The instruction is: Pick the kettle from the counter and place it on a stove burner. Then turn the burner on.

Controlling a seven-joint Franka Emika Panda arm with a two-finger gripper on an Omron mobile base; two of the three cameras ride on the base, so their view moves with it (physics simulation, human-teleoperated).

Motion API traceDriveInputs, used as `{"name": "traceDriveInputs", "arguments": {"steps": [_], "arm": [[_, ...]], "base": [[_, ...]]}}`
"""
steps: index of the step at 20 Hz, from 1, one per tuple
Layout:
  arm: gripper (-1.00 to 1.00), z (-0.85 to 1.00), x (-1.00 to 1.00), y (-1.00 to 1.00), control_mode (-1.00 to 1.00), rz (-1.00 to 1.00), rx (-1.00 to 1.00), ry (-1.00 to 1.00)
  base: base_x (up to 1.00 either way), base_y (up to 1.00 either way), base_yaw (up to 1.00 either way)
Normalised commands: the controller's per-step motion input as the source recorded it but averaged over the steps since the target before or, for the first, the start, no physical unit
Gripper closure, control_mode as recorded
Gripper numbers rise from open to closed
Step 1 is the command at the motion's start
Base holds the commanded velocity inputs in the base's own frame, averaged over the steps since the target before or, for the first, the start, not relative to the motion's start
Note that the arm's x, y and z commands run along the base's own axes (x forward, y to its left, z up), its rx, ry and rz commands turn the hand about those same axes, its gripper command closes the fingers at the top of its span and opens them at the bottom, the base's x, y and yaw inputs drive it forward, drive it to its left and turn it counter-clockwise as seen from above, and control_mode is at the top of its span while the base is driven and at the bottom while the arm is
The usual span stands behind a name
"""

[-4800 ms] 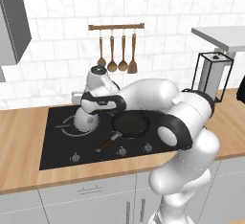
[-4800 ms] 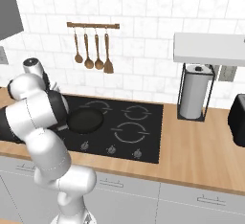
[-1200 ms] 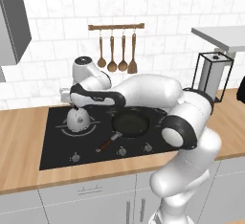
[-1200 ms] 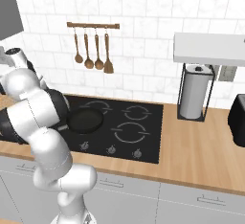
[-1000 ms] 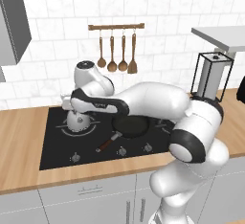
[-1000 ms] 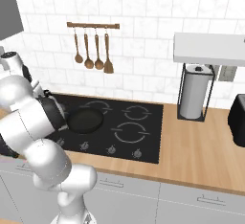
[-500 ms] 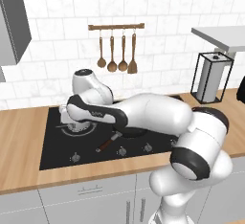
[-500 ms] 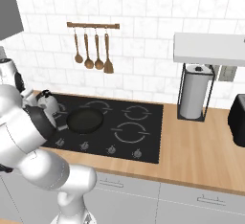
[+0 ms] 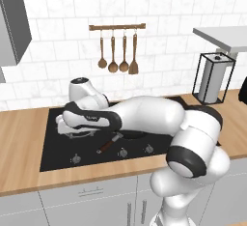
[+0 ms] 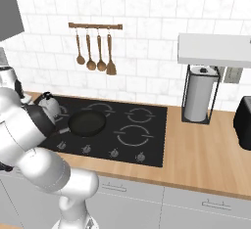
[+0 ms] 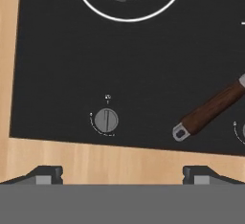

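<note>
Gripper (image 11: 122, 173) empty, finger tips spread wide, hovering low over stove's (image 11: 57, 65) front edge. Kettle (image 10: 49, 104) sits on ringed burner (image 11: 129, 19) just beyond gripper, apart from it; placing looks done. Step in hand: burner switch-on. Silver knob (image 11: 106, 120) lies just ahead of gripper, slightly toward left tip. Next move likely calls for centring on knob, descending, closing, twisting. Pan's reddish handle (image 11: 210, 109) angles in near right tip; contact risk. Wooden counter (image 11: 95, 158) strip directly under tips. White tiled wall (image 9: 58, 41) far behind, hanging utensils (image 9: 118, 53).
</note>
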Motion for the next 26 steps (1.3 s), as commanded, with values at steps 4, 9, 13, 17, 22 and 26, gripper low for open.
{"name": "traceDriveInputs", "arguments": {"steps": [4, 9, 13, 17, 22, 26], "arm": [[-1.00, -0.01, -0.26, 0.01, -1.00, 0.00, 0.00, 0.00], [-1.00, -0.08, -0.04, 0.01, -1.00, 0.02, 0.00, 0.00], [-1.00, -0.05, 0.00, 0.00, -1.00, 0.02, 0.00, 0.00], [-1.00, 0.00, 0.00, 0.00, -1.00, 0.01, 0.00, 0.00], [-1.00, -0.04, 0.01, 0.05, -1.00, 0.00, 0.00, 0.00], [-1.00, -0.27, 0.11, 0.09, -1.00, 0.01, -0.04, 0.01]], "base": [[0.00, 0.00, 0.00], [0.00, 0.00, 0.00], [0.00, 0.00, 0.00], [0.00, 0.00, 0.00], [0.00, 0.00, 0.00], [0.00, 0.00, 0.00]]}}
